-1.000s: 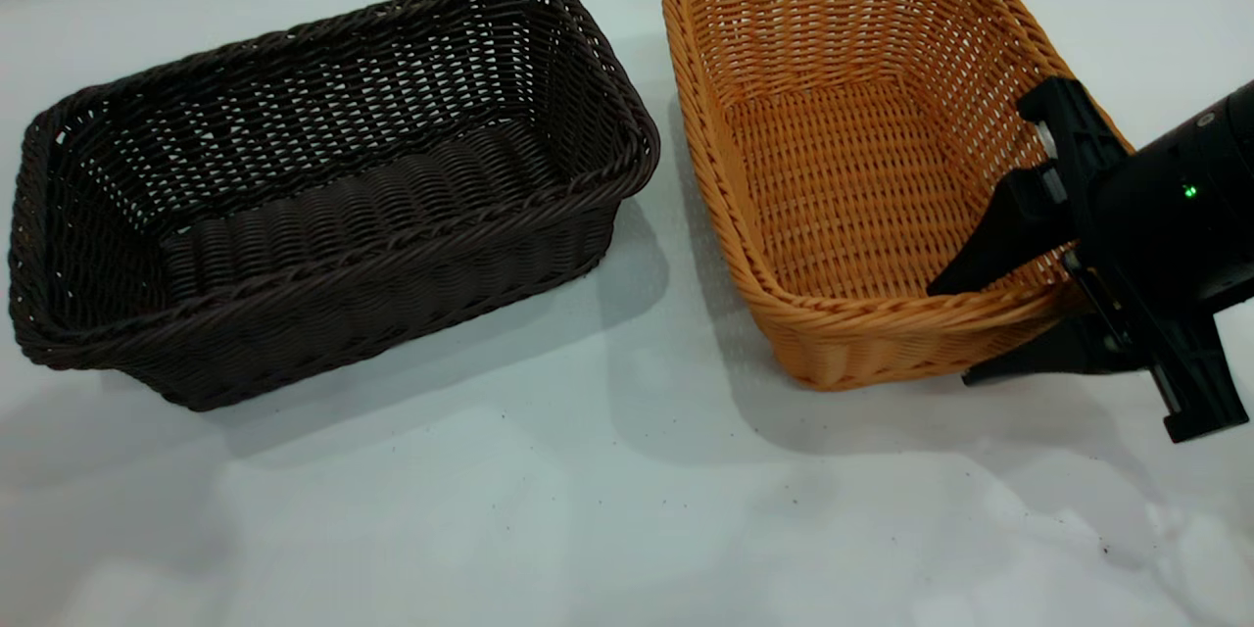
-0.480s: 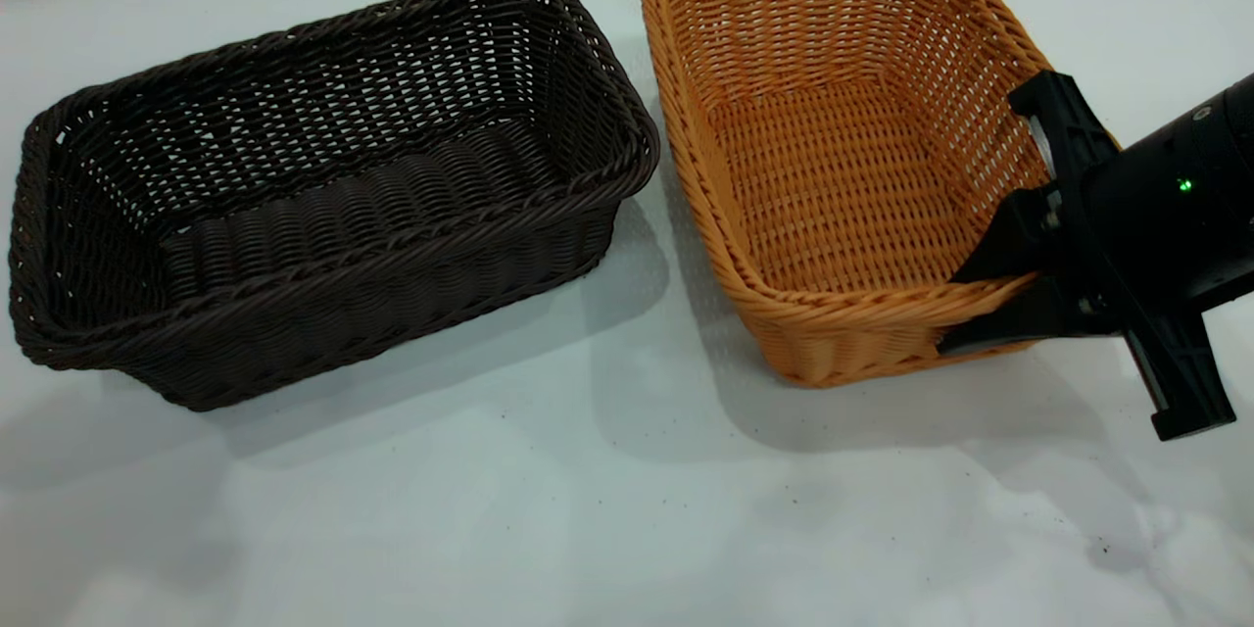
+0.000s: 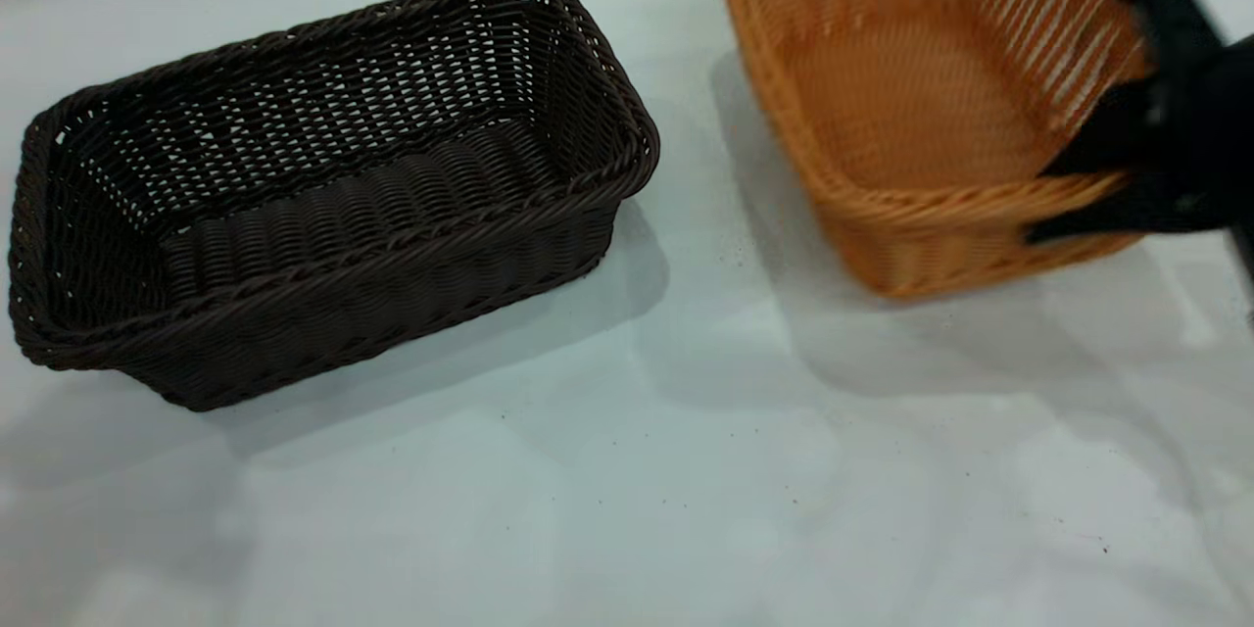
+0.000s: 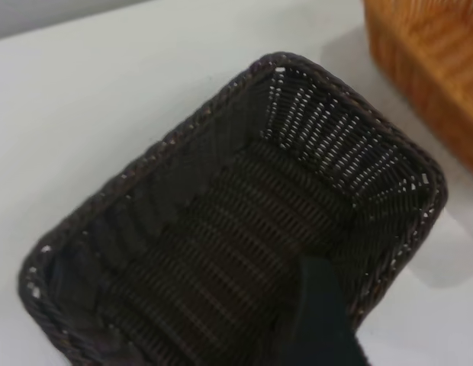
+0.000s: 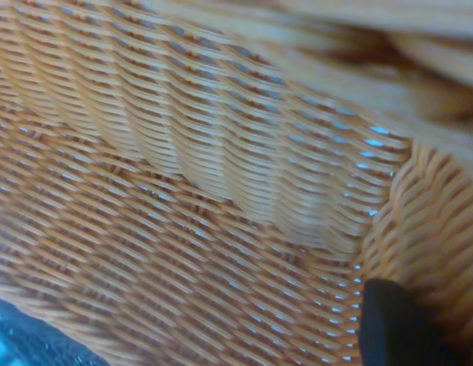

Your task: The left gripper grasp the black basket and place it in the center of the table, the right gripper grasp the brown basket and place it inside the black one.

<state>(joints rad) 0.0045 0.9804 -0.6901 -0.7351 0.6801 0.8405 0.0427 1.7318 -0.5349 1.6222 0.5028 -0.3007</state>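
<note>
1. Right gripper (image 3: 1083, 206) is clamped on the near rim of the brown basket (image 3: 921, 88), one finger inside, one outside.
2. Brown basket is to the right of the black basket (image 3: 323, 186), apart from it, blurred; whether it touches the table (image 3: 627, 470) is unclear.
3. Black basket sits on the table.
4. Left gripper (image 4: 320, 320) hovers over the black basket's inside; only one dark finger shows, grip cannot be told.
5. No readable writing.

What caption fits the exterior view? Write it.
Right gripper clamps the brown basket by its near rim; black basket sits apart.
</note>
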